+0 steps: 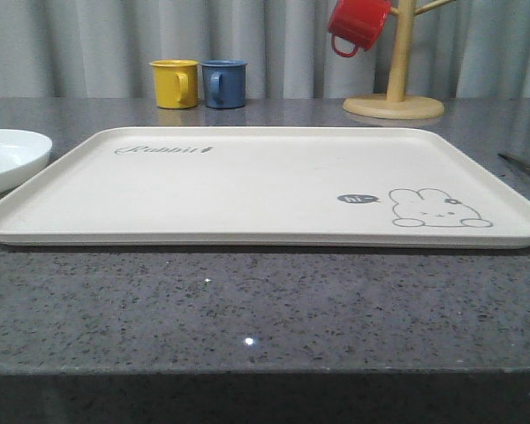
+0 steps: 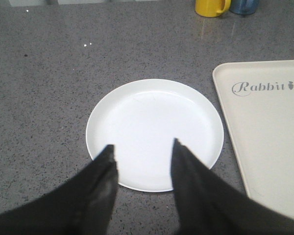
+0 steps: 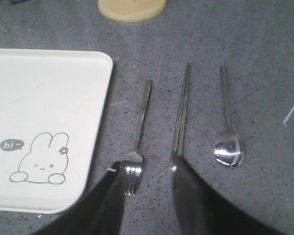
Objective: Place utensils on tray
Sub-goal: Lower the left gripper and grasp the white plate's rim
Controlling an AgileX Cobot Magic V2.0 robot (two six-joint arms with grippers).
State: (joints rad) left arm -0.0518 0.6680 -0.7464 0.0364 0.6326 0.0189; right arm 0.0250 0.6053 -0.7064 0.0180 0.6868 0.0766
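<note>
Right gripper (image 3: 148, 169) hangs spread over the fork (image 3: 139, 132) beside the tray (image 3: 88, 98); left gripper (image 2: 142, 152), spread, over the plate (image 2: 154, 112).

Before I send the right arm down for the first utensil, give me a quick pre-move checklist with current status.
1. Tray surface free for placing: ok, nothing lies on it.
2. Fork, chopsticks and spoon on the counter beside the tray, apart from each other: ok.
3. Right gripper open and holding nothing: ok.
4. Right gripper lined up on one utensil: not ok, it spans the fork head and the chopstick ends.
5. Left gripper open, over the white plate, away from the utensils: ok.
6. Gripper height above the counter: cannot tell.
</note>
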